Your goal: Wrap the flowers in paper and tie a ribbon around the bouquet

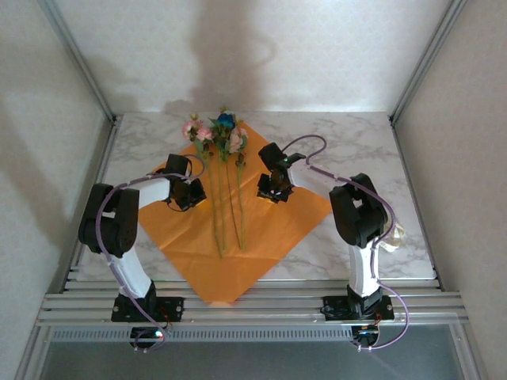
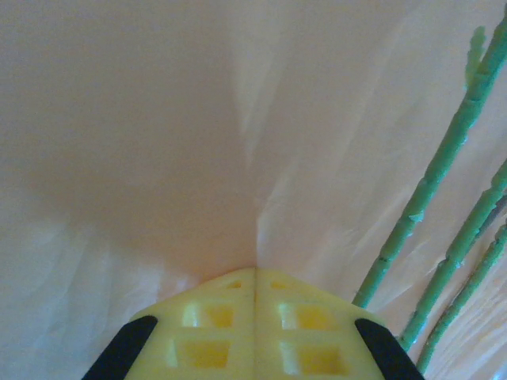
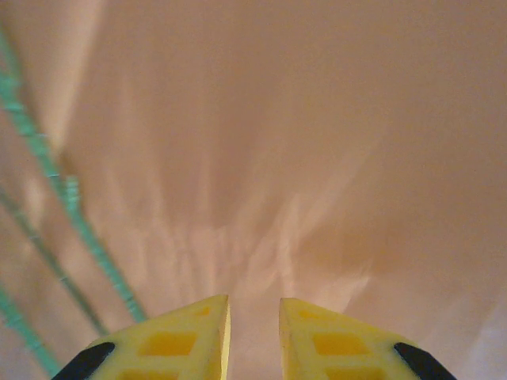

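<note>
Left gripper (image 2: pixel 255 273) closed, tips on the paper (image 1: pixel 269 229); right gripper (image 3: pixel 253 305) slightly parted.
Flowers (image 1: pixel 224 123) lie at frame centre between them, stems just beside both; marble table (image 1: pixel 356 150) beneath.

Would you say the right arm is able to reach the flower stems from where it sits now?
Probably yes: the right gripper sits over the paper just beside the flowers, jaws slightly apart, and only bare paper lies between it and the stems.

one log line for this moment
left gripper: shut on paper | right gripper: slightly open over paper | flowers: lying on paper, unwrapped
</note>
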Available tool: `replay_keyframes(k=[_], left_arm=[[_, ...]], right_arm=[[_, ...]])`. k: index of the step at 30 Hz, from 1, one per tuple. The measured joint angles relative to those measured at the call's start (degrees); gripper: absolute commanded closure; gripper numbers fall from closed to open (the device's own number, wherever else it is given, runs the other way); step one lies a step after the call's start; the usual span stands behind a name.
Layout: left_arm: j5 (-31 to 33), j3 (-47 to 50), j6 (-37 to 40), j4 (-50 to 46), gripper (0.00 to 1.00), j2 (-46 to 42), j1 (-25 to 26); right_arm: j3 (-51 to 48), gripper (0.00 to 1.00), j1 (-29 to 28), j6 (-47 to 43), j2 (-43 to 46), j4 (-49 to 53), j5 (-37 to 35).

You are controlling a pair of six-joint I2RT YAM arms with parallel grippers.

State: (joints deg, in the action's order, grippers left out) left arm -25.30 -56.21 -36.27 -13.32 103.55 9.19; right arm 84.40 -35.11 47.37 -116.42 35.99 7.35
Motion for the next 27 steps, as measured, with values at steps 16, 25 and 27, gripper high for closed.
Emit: replay_keyframes(k=[16, 25, 27], left_arm=[[-1.9, -7.5, -3.0, 3.6, 1.00, 6.9, 0.9], [-2.0, -7.0, -3.9, 4.8, 1.00, 6.9, 1.1], [-1.9, -6.9, -4.1, 5.1, 1.00, 6.9, 1.2]], right_arm=[[11.8, 0.57, 9.0, -7.7, -7.3, 4.9, -2.8], [-4.3, 0.38, 6.5, -3.6, 15.6, 7.1, -2.2], [-10.2, 0.39, 4.4, 0.2, 21.2, 7.6, -0.6]])
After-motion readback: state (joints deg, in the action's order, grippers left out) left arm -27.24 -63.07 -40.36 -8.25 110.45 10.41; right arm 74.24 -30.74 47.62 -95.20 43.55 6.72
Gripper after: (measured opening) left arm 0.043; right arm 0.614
